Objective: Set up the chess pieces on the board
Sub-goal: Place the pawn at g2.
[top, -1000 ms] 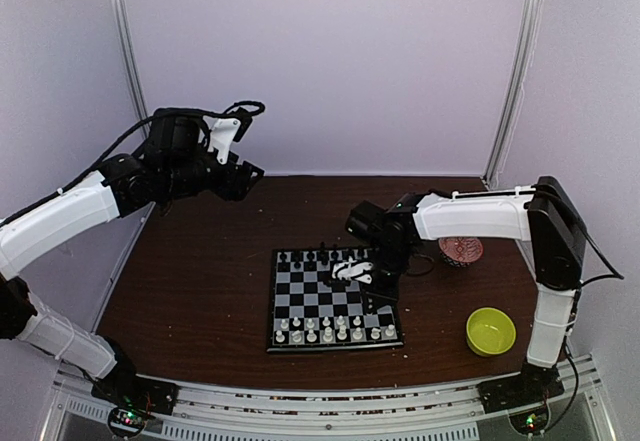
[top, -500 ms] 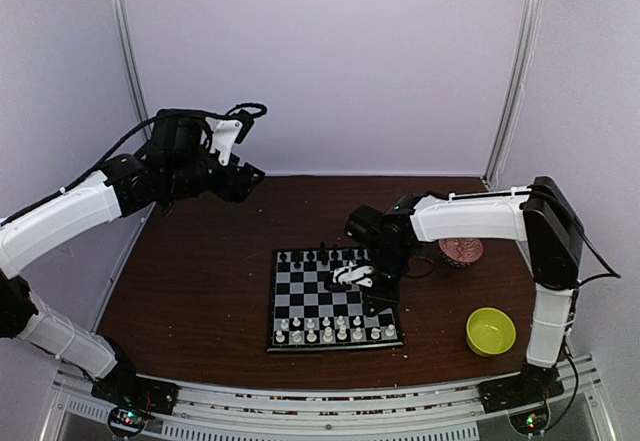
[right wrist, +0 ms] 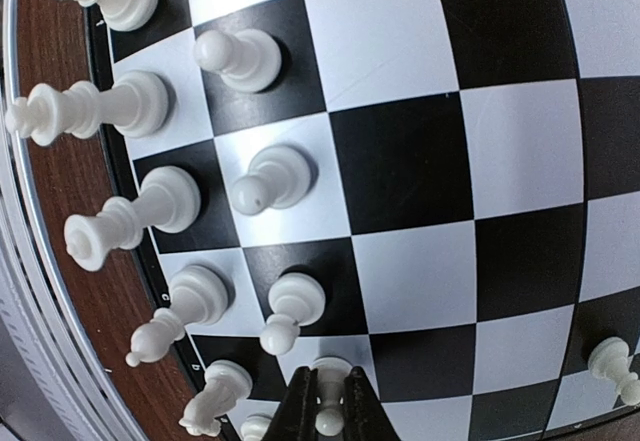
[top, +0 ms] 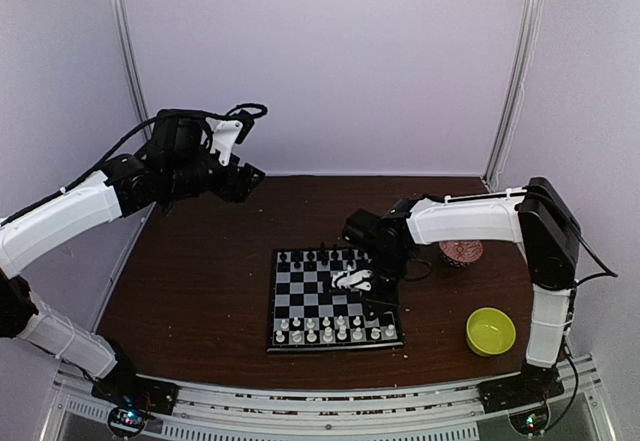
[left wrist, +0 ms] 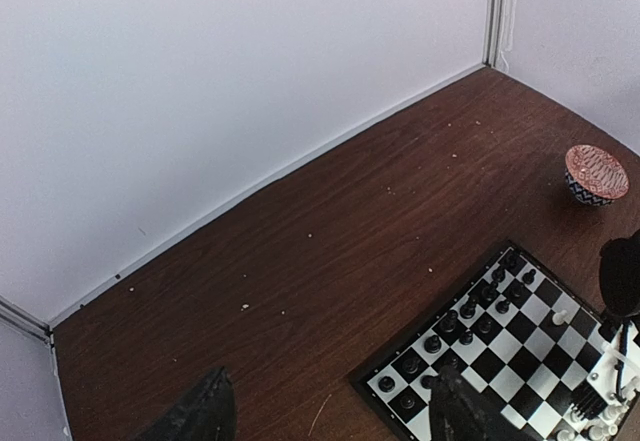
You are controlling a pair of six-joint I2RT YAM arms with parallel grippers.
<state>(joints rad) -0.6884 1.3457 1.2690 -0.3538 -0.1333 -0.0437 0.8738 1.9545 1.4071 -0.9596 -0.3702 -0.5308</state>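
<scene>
Where rim (top: 335, 348) crowds, claw (right wrist: 326, 401) pinches pawn (right wrist: 328, 423).

Bright even light, warped wrist-view edges

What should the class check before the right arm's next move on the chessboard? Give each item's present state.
1. Right end effector shut on a white pawn: ok.
2. Held pawn seated flat on its square: cannot tell.
3. Neighbouring white pieces standing on their own squares: ok.
4. Left end effector open, empty and raised away from the board: ok.
5. All white pawns in their row: not ok; a stray pawn stands apart, further out on the board.
</scene>
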